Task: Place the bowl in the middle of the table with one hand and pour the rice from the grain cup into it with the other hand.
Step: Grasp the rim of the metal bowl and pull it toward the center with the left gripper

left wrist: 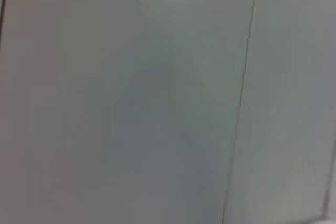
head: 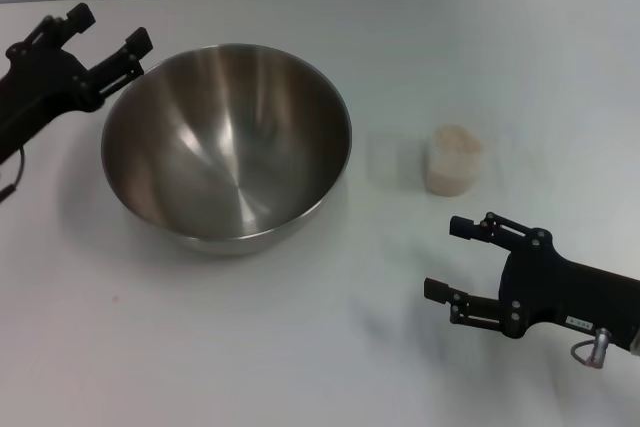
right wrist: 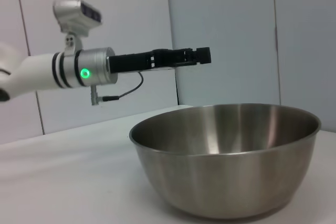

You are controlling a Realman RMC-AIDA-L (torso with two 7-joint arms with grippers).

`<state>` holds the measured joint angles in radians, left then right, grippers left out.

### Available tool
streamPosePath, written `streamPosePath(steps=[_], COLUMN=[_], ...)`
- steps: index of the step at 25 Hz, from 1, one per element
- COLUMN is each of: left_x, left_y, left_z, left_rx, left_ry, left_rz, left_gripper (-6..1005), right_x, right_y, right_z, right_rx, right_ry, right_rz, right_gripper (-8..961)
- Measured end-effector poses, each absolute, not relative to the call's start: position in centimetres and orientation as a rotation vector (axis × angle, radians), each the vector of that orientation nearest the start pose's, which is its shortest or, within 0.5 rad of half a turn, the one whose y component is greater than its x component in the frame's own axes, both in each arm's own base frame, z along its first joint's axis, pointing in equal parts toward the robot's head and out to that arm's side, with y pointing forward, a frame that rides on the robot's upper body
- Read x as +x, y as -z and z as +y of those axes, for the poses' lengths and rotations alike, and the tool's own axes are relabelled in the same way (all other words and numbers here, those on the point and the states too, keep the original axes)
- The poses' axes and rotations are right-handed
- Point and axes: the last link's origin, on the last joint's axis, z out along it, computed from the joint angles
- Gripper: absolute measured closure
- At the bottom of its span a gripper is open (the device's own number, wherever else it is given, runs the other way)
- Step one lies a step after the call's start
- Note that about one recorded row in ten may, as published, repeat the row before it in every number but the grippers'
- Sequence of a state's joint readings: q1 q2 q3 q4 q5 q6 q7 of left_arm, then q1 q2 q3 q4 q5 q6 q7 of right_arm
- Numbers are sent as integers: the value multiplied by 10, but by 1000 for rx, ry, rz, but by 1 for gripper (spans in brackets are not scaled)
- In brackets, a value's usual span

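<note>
Bowl: the bowl (head: 227, 145) sits upright on the table (head: 300, 347), left of the table's middle in the head view; its shiny inside holds nothing. The right wrist view shows it (right wrist: 226, 156) from the side, resting flat.
Grain cup: the grain cup (head: 453, 160) stands upright on the table to the right of the bowl, apart from it, not touched by either gripper.
Rice: the rice (head: 455, 140) fills the cup as a pale heap up to its rim.
Left gripper: the left gripper (head: 105, 35) is beyond the bowl's far left rim, close to it but, in the right wrist view (right wrist: 202, 55), held in the air above and behind the bowl's rim rather than on it. Its jaws stand apart and hold nothing.
Right gripper: the right gripper (head: 448, 259) is right of the bowl and nearer the robot than the cup, well apart from the bowl, its prongs pointing toward the bowl's side. Its jaws are spread wide and hold nothing.
Left wrist view: only a plain pale wall (left wrist: 131, 98) with a thin vertical seam.
</note>
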<state>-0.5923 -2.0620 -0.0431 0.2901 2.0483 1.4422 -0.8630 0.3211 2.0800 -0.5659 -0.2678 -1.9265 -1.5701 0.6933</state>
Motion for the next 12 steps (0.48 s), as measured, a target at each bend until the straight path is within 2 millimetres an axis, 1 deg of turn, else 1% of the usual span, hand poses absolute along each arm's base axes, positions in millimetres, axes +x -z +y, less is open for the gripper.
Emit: streamPosePath(steps=[2, 3, 6, 7, 8, 9, 10, 12], left_x=[-291, -291, -287, -284, -284, -279, -279, -274], left_y=[-23, -23, -34, -39, -39, -41, -41, -40], left_z=[357, 357, 367, 375, 375, 383, 383, 389], left_rx=[-2164, -2164, -2248, -2303, -2303, -2352, -2352, -2402], left_ry=[926, 926, 846, 760, 760, 658, 658, 529], left_rz=[-561, -561, -604, -644, -644, -678, -678, -693], left_gripper=[189, 190, 193, 193, 194, 195, 196, 197], right_x=[323, 323, 323, 322, 322, 322, 322, 322], right_y=[47, 47, 47, 47, 47, 46, 46, 46], right_z=[232, 232, 233, 234, 234, 235, 235, 235], right_rx=[-2545, -2545, -2544, -2544, -2544, -2545, -2545, -2545], right_ry=[-822, -822, -821, -821, -821, -821, -821, -821], right_rz=[419, 419, 415, 412, 412, 410, 410, 407], right_gripper=[141, 141, 142, 142, 142, 143, 143, 143])
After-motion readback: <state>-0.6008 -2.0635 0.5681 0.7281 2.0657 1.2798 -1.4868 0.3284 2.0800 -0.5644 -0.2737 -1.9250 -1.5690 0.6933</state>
